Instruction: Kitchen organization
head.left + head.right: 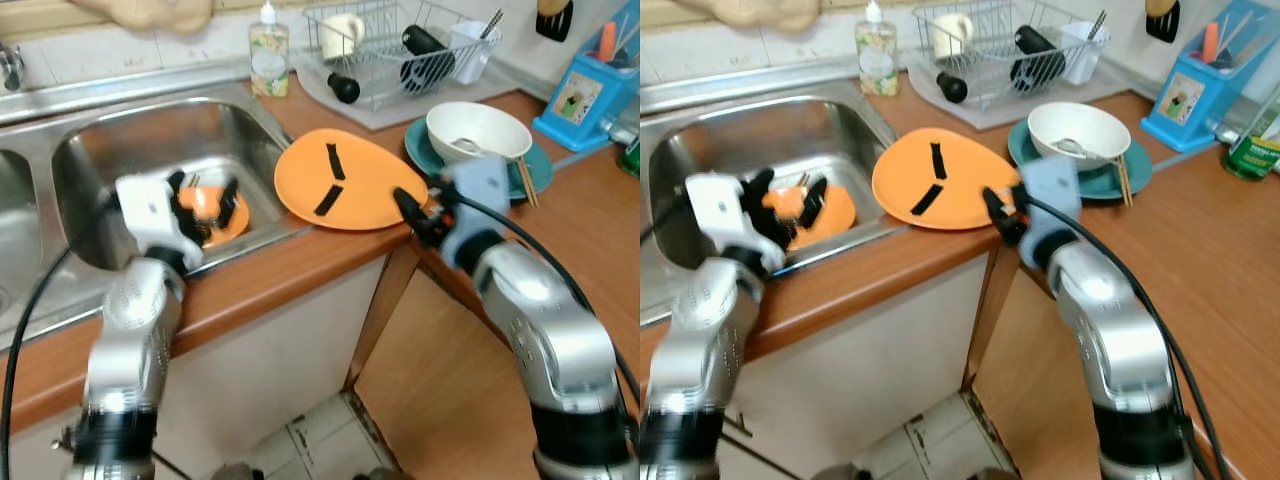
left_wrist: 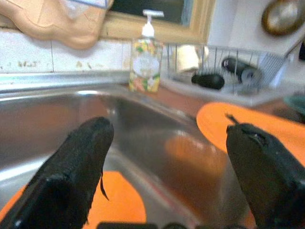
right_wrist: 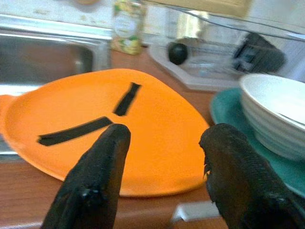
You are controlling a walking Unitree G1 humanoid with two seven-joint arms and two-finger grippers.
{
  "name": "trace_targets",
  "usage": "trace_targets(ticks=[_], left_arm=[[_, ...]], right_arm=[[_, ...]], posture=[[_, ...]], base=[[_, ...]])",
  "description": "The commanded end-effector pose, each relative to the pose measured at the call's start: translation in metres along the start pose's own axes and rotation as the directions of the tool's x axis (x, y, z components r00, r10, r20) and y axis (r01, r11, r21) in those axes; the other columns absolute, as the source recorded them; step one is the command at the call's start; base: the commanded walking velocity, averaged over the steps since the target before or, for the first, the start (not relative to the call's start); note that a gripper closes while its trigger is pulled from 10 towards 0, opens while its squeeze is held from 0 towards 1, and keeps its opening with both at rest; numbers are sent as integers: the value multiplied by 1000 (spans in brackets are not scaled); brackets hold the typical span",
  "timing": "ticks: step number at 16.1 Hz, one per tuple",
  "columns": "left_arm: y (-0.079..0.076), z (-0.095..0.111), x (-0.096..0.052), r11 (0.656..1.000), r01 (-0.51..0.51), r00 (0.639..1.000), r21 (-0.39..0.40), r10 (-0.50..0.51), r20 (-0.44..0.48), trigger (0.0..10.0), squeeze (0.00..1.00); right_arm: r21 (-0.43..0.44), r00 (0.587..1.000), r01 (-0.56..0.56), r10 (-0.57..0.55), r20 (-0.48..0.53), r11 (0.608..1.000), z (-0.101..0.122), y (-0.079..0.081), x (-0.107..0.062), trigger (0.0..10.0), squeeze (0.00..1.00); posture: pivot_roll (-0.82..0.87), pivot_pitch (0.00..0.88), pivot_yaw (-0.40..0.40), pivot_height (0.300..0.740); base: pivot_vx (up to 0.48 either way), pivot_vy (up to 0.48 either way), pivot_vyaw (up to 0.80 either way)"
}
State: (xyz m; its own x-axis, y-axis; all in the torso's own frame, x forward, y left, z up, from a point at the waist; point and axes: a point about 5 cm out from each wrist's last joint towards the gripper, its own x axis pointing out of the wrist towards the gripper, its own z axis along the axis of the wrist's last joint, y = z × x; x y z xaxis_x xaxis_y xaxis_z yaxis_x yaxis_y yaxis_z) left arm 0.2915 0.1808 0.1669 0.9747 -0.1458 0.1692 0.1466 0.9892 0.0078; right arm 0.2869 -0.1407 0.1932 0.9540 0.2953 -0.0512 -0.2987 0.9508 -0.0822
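Observation:
A large orange plate (image 1: 345, 185) with two black strips on it lies on the wooden counter, its left rim over the sink's edge. My right gripper (image 3: 164, 143) is open at the plate's near right rim, with both fingers just short of the rim and nothing between them. A smaller orange dish (image 1: 835, 215) rests on the bottom of the steel sink (image 1: 120, 140). My left gripper (image 1: 203, 192) is held level and open above the sink's rim, well above that dish, fingers spread.
Behind the plate, a white bowl (image 1: 478, 130) sits on a teal plate (image 1: 425, 150) with chopsticks (image 1: 525, 180) beside it. A dish rack (image 1: 400, 50), a soap bottle (image 1: 268, 50) and a blue utensil holder (image 1: 585, 95) line the back. The counter turns a corner on the right.

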Motion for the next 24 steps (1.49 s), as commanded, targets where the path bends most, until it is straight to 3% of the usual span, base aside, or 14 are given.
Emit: trace_targets(ticks=[1, 2, 3, 7, 10, 19, 22, 24], left_arm=[[-11, 5, -8, 999, -6, 1000, 42, 6, 12, 10000, 0], [-13, 5, -10, 999, -4, 1000, 44, 3, 14, 10000, 0], [-19, 5, -16, 999, 7, 1000, 45, -7, 3, 10000, 0], [-28, 1, -27, 997, 16, 998, 73, -12, -54, 10000, 0], [-28, 4, -26, 998, 1, 998, 69, 3, -59, 10000, 0], [-31, 6, -25, 998, 9, 997, 57, -5, -72, 10000, 0], [-31, 7, -24, 998, 7, 998, 56, -4, -69, 10000, 0], [-31, 8, -26, 998, 3, 998, 58, 0, -67, 10000, 0]], right_arm=[[3, 998, 53, -53, 37, 999, 3, -3, -9, 10000, 741], [6, 998, 55, -55, 34, 998, 2, -3, -11, 10000, 741], [16, 997, 71, -71, 29, 997, -1, -3, -16, 10000, 0], [46, 994, 103, -104, 29, 994, -9, -3, -30, 10000, 0], [46, 995, 91, -92, 22, 995, -11, 0, -33, 10000, 0], [41, 996, 79, -80, 38, 996, -8, 3, -34, 10000, 0], [-47, 999, 27, -26, 32, 999, -5, 7, -32, 10000, 0], [-35, 999, -8, 9, 45, 999, -4, 11, -32, 10000, 0]], posture=[[-162, 0, -13, 740], [-163, 0, -13, 740], [-161, 0, -12, 740], [-165, 0, -5, 740], [-165, 0, -5, 740], [-173, 0, 3, 740], [-169, 0, -2, 740], [-164, 0, -8, 740]], base=[[0, 0, 0], [0, 0, 0], [0, 0, 0], [0, 0, 0], [0, 0, 0], [317, 0, 0], [355, 0, 533], [352, 0, 628]])
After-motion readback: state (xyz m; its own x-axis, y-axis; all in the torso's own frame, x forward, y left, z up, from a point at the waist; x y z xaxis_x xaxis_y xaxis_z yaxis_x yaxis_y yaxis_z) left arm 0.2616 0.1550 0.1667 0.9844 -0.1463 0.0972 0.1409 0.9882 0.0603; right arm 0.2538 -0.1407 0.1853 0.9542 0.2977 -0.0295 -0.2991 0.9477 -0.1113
